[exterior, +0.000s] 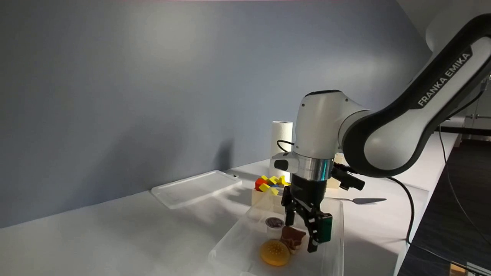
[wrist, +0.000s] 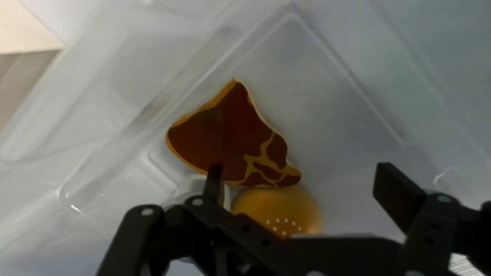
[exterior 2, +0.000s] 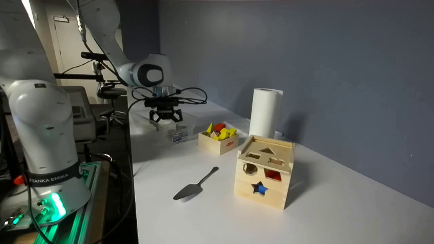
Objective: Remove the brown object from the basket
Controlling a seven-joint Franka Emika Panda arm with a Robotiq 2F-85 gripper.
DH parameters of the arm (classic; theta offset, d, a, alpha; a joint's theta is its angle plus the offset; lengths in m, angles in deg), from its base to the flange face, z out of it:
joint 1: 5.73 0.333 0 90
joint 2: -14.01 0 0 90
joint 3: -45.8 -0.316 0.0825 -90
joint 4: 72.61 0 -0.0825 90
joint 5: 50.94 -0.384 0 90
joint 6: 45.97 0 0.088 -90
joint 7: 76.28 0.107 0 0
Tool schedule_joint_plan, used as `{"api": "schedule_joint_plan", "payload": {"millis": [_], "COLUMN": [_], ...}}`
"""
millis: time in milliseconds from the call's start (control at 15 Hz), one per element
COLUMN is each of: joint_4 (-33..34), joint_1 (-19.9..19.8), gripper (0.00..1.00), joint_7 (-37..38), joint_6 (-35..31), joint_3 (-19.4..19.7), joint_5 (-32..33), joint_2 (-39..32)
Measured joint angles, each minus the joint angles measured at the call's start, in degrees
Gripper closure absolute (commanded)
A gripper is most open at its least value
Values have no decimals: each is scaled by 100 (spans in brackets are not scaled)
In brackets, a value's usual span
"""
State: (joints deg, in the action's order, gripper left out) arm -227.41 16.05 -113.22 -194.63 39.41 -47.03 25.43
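Note:
The brown object [exterior: 293, 235] is a steak-shaped piece, dark reddish-brown with tan edges. It lies in the basket [exterior: 229, 245], a clear plastic tub that also shows in an exterior view [exterior 2: 159, 134]. In the wrist view the brown object [wrist: 226, 130] lies up and left of the jaws, against the orange-yellow bun [wrist: 282, 210]. My gripper [wrist: 301, 178] is open and empty, pointing down over the tub. Its left finger overlaps the brown object's lower edge in the wrist view; I cannot tell whether they touch. The gripper [exterior: 301, 233] appears just beside the brown object in an exterior view.
A white cup with a dark lid [exterior: 274, 225] stands in the tub beside the brown object. A wooden box of colourful blocks [exterior 2: 217, 144] stands close to the tub. A flat tray [exterior: 195, 188], paper towel roll [exterior 2: 265, 113], wooden shape cube [exterior 2: 262, 176] and cake server [exterior 2: 190, 190] are on the table.

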Motion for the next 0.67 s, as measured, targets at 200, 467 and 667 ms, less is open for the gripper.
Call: {"api": "schedule_joint_plan", "payload": {"millis": [200, 467, 667], "joint_4": [0, -2, -2], "joint_1": [-55, -238, -371], "gripper": [0, 0, 0], "joint_7": [-43, -302, -458], "joint_6": [-29, -358, -639], "joint_3": [-20, -20, -20], "joint_5": [28, 252, 439], "joint_2": [-8, -152, -338]}}
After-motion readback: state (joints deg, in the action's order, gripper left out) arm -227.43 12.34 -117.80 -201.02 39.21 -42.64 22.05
